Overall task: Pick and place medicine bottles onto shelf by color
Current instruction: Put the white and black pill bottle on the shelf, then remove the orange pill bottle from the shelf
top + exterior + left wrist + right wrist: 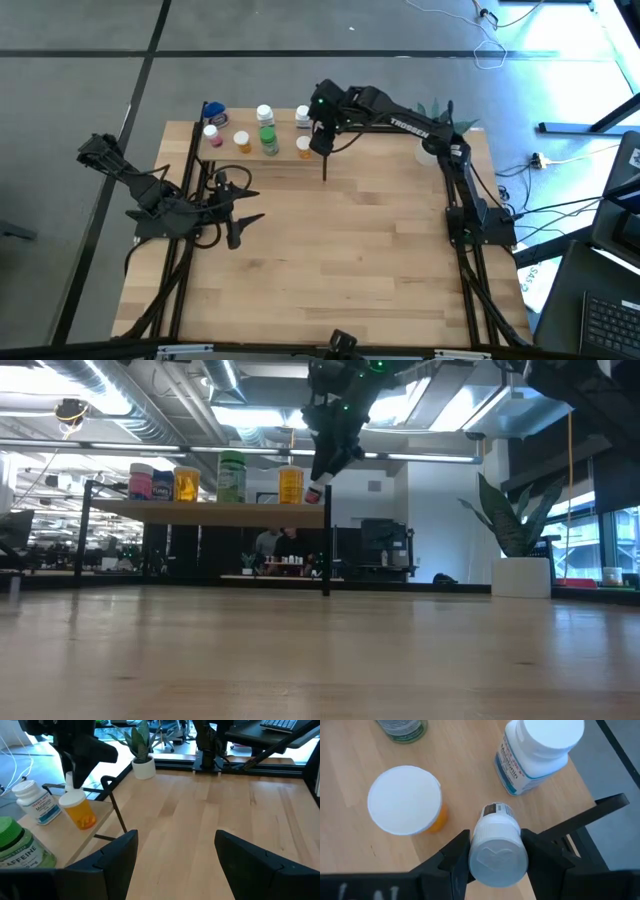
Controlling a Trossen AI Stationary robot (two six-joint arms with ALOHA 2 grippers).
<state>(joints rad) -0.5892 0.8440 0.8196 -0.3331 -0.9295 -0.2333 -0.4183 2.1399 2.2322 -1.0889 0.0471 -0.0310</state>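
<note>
Above the wooden shelf (pixel 365 850), right claw (pixel 496 851) gripping smooth, seemingly white-capped bottle (pixel 498 851)

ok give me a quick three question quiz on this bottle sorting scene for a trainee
1. True or false: the right gripper is shut on a small white-capped bottle above the light wooden shelf.
2. Which arm waits away from the shelf with its fingers open? A) left B) right
3. Fill in: the bottle standing nearest the held one, seen from the right wrist, has a white cap and an ______ body.

Key
1. True; its fingers clamp the bottle by the cap.
2. A; the left gripper sits over the wooden tabletop.
3. Orange; the orange round bottle is beside it.
</note>
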